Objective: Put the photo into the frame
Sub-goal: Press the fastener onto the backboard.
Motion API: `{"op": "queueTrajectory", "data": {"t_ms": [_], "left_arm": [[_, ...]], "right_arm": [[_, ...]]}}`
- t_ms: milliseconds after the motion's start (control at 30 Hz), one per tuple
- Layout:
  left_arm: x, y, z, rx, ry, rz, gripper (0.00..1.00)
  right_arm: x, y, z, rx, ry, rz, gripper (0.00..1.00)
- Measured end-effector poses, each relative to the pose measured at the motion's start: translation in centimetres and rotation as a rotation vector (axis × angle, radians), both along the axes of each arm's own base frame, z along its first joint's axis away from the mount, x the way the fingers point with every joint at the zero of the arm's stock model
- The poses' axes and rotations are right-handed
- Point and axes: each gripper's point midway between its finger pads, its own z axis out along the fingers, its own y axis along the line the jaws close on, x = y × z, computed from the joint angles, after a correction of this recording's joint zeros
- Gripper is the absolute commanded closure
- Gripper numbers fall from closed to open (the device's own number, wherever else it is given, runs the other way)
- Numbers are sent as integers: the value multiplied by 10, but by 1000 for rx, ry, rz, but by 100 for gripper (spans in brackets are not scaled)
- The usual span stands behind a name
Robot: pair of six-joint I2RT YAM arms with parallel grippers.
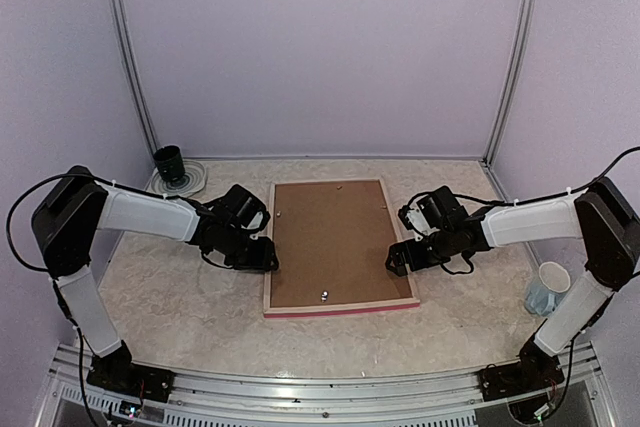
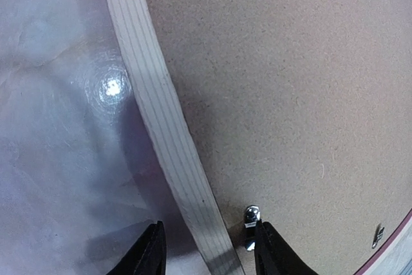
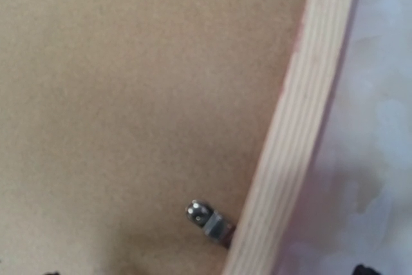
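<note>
The frame (image 1: 340, 310) lies face down at centre, backing board (image 1: 335, 242) uppermost. The left gripper (image 1: 266, 257) straddles its left rail, half spread. The right gripper (image 1: 399, 258), fully spread, overhangs the right rail.

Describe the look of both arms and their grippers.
Both arms match: the left arm and right arm have smooth white link shells between chunky black joints and black bases. Thin black cables loop out from each shoulder. The left gripper and right gripper are black, with tapered black fingers.
</note>
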Motion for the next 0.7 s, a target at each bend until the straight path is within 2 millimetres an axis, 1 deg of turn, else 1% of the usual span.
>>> {"op": "queueTrajectory", "data": {"t_ms": [233,467,700], "left_arm": [[0,-2,1,-12,1,-5,53],[0,-3,-2,-12,5,-7,54],[0,-4,-3,-9,0,-7,57]], "right_arm": [[0,0,0,0,0,0,2],[0,0,0,0,0,0,2],[0,0,0,0,0,0,2]]}}
